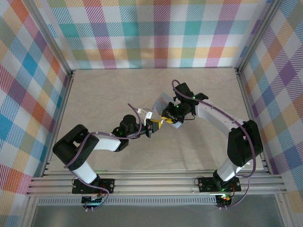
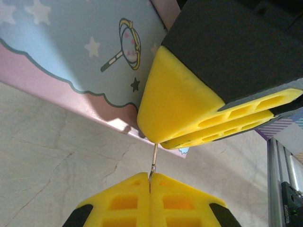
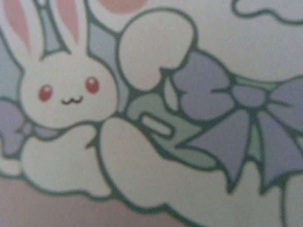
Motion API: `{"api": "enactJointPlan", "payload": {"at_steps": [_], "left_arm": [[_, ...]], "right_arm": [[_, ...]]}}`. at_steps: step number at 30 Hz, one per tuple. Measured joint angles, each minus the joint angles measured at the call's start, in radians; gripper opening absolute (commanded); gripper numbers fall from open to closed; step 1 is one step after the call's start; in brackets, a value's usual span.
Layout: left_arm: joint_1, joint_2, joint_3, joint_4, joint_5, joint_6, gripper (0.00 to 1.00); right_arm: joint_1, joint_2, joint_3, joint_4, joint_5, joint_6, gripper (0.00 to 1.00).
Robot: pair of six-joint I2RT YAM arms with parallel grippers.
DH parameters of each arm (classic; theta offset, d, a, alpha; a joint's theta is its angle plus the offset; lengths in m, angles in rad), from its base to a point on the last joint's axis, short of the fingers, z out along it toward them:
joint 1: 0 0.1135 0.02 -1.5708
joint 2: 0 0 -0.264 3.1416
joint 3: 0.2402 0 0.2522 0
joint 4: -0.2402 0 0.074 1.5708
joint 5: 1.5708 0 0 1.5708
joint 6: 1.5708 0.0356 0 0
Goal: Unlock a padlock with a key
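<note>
From above, the two arms meet near the middle of the bench point(image 1: 104, 99). The left tool point(image 1: 152, 126) points toward 2 o'clock and the right tool point(image 1: 165, 120) points toward 8 o'clock, tip to tip. The pale blue box point(image 1: 162, 101) sits just at 12 o'clock from that spot, partly under the right arm. In the left wrist view, the left tool point(image 2: 150, 176) has its yellow fingers pressed together, pinching the key point(image 2: 154, 163). The key stands up thin and straight toward 12 o'clock. Its top end touches the tip of the right tool point(image 2: 158, 141), whose two yellow fingers lie close together. What they pinch there is hidden. The pink bottom edge of the box is right behind that tip. The bench is bare from 10 o'clock to 11 o'clock of the tools, with lots of room out to the metal side rail point(image 1: 59, 101). The right wrist view is pressed close to the box print, a white bunny point(image 3: 66, 90) and a purple bow point(image 3: 241, 109).
</note>
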Motion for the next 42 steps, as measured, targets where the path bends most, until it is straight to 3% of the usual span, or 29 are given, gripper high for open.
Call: {"api": "enactJointPlan", "payload": {"at_steps": [30,42], "left_arm": [[-0.005,0.011,0.006,-0.003,0.0,0.003,0.0],[-0.005,0.011,0.03,-0.029,-0.008,0.07,0.0]], "right_arm": [[0.0,0.0,-0.007,0.0,-0.013,-0.001,0.0],[-0.009,0.01,0.018,-0.045,-0.05,-0.027,0.0]]}}
